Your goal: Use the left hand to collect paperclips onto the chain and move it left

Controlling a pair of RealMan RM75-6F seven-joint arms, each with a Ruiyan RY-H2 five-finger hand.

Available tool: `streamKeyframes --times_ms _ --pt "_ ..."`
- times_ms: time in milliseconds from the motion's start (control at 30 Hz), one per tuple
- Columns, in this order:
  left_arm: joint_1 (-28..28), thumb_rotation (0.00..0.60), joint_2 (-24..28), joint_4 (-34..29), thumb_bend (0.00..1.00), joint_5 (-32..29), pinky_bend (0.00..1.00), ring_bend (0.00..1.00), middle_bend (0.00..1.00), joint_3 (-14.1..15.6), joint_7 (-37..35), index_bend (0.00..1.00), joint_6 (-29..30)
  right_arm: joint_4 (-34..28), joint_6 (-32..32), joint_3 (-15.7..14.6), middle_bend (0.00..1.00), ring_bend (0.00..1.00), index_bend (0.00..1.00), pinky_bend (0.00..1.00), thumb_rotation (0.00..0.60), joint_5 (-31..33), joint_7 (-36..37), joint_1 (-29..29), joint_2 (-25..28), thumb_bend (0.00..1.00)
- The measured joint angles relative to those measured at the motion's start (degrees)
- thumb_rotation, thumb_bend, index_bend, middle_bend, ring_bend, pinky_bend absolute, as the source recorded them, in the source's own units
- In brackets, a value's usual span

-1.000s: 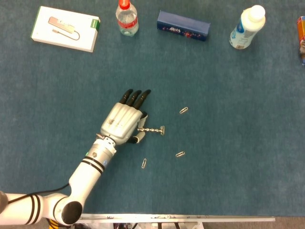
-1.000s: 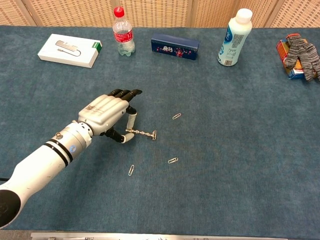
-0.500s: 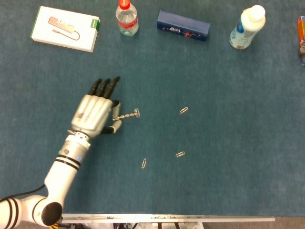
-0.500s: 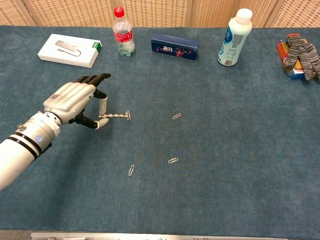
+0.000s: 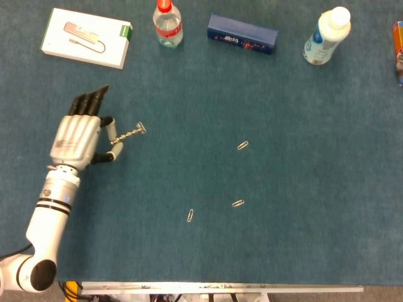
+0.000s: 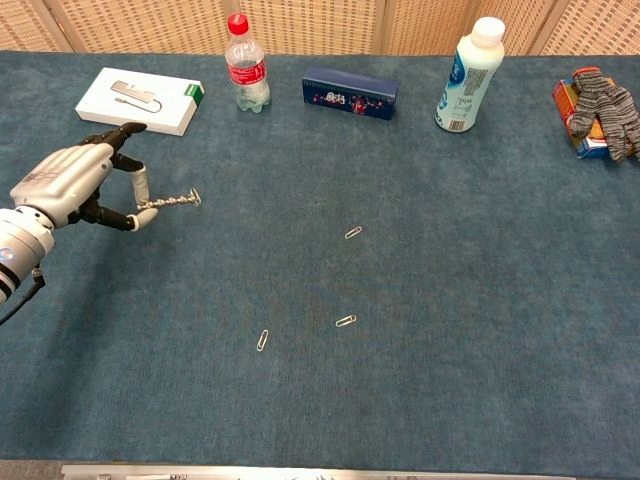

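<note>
Blue-green cloth covers the table (image 5: 302, 251). Nearest the robot lie three loose paperclips: one at front (image 5: 191, 215), one just right of it (image 5: 238, 203), a third farther back (image 5: 242, 145); all well apart from the chain, none visibly joined to it. Left hand (image 5: 79, 135) sits far left, thumb and a finger pinching one end of the chain (image 5: 129, 133), other fingers extended forward; the chain sticks out to the right, stiff-looking, free end just above or on the cloth, cannot tell which. Right hand not in view. Judgement: the leftward carry is in hand, yet the collecting looks unfinished with three clips on the cloth. Next move likely calls for carrying the chain farther left, away from the clips. Far edge: white box (image 5: 87, 37), water bottle (image 5: 168, 23), blue box (image 5: 242, 33), white bottle (image 5: 326, 36), gloves (image 6: 603, 104) at far right.
</note>
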Motion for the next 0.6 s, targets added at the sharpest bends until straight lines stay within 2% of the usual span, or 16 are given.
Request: streamKeyframes --times_ms 167,300,433,600 --pt "0.65 0.6 -0.01 2.46 0.32 -0.05 0.0 0.0 0.0 -0.32 -2.49 0.67 -0.87 -1.41 0.16 0.33 0.35 0.25 0.53 0.22 0.6 -0.1 -0.94 0.25 0.92 0.36" --pt "1.07 0.6 -0.39 4.59 0.32 0.01 0.0 0.0 0.0 -0.74 -3.91 0.61 -1.19 -2.56 0.29 0.51 0.35 0.25 0.53 0.22 0.6 -0.19 -1.74 0.38 1.64 0.36" --pt "1.64 0.6 -0.87 6.3 0.32 0.35 0.0 0.0 0.0 -1.06 -4.45 0.47 -0.78 -3.14 0.25 0.52 0.35 0.25 0.53 0.22 0.6 -0.23 -2.33 0.42 1.9 0.36" --pt "2.43 0.6 -0.56 6.61 0.32 0.98 0.0 0.0 0.0 -1.38 -5.07 0.21 -0.02 -3.66 -0.03 0.6 0.35 0.25 0.53 0.22 0.6 -0.15 -2.53 0.59 2.25 0.36"
